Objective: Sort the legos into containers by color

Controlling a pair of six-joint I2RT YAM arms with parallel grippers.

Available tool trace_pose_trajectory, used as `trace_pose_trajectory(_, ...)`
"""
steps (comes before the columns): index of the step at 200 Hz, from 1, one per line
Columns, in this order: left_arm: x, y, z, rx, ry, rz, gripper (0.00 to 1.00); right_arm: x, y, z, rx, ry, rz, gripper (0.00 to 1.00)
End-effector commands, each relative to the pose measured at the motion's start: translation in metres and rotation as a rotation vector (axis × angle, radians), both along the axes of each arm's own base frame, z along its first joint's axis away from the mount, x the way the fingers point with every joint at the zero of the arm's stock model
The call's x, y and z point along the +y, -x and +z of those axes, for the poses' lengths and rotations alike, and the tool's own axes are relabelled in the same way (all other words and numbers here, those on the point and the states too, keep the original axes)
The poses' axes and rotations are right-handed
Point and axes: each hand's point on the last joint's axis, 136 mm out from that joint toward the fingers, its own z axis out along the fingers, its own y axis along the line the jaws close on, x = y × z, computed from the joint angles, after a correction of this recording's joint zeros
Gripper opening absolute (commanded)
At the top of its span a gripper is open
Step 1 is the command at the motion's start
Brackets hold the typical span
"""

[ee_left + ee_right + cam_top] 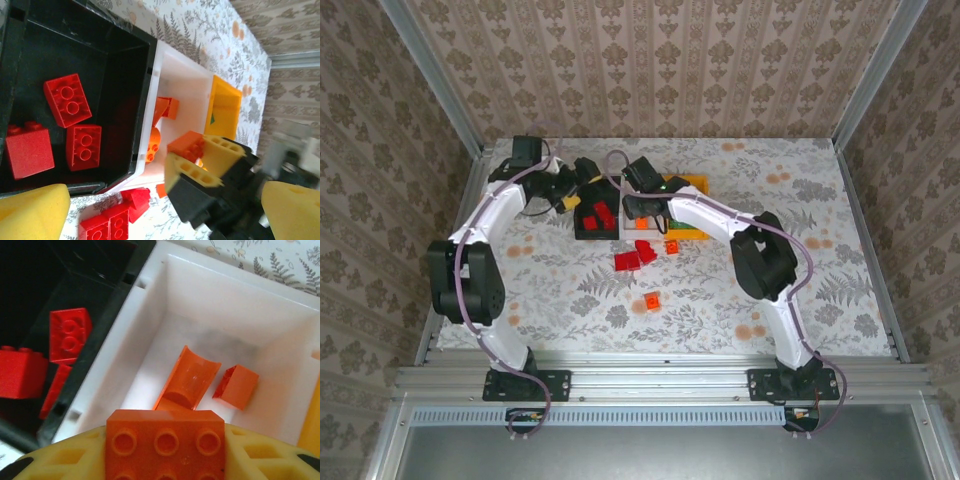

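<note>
While poised over the white bin (150, 305), grips an orange brick (165, 440) in right jaws; left jaws wide open, empty, by black bin (125, 60). Judged about halfway: red legos (67, 100) in black bin, orange pieces (187, 380) in white; loose legos (638, 255) left on table (840, 300), near side.

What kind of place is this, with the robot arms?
Probably a robot practice booth: left arm and right arm bolted to a metal rail, wallpapered panels around the table.
</note>
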Motion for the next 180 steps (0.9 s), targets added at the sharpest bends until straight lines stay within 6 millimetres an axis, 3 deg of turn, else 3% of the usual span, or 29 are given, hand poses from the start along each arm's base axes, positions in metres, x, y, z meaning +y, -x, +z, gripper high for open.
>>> trace_pose_trajectory(1, -0.003, 0.001, 0.009, -0.002, 0.064, -0.005, 1.0, -0.009, -0.004, -0.001, 0.012, 0.077, -0.003, 0.54)
trace_pose_trajectory(26, -0.004, 0.001, 0.01, -0.003, 0.068, -0.007, 1.0, -0.01, -0.006, 0.008, -0.008, 0.082, -0.007, 0.6)
trace_pose_trajectory(58, -0.004, 0.001, 0.012, -0.01, 0.069, -0.01, 1.0, -0.015, -0.003, 0.035, -0.053, 0.057, -0.016, 0.64)
trace_pose_trajectory(78, -0.006, 0.003, 0.014, -0.019, 0.061, -0.014, 1.0, -0.021, 0.012, 0.055, -0.08, 0.044, -0.029, 0.64)
trace_pose_trajectory(106, -0.011, 0.007, 0.016, -0.027, 0.047, -0.027, 1.0, -0.035, 0.069, 0.07, -0.12, -0.015, -0.083, 0.67)
trace_pose_trajectory(127, -0.014, 0.008, 0.015, -0.023, 0.041, -0.033, 1.0, -0.047, 0.127, 0.045, -0.068, -0.044, -0.122, 0.71)
trace_pose_trajectory(149, -0.02, 0.01, 0.013, -0.017, 0.041, -0.045, 1.0, -0.042, 0.18, 0.016, -0.008, -0.077, -0.129, 0.74)
trace_pose_trajectory(180, -0.029, 0.014, 0.009, -0.01, 0.03, -0.069, 1.0, -0.019, 0.224, -0.005, 0.037, -0.063, -0.081, 0.78)
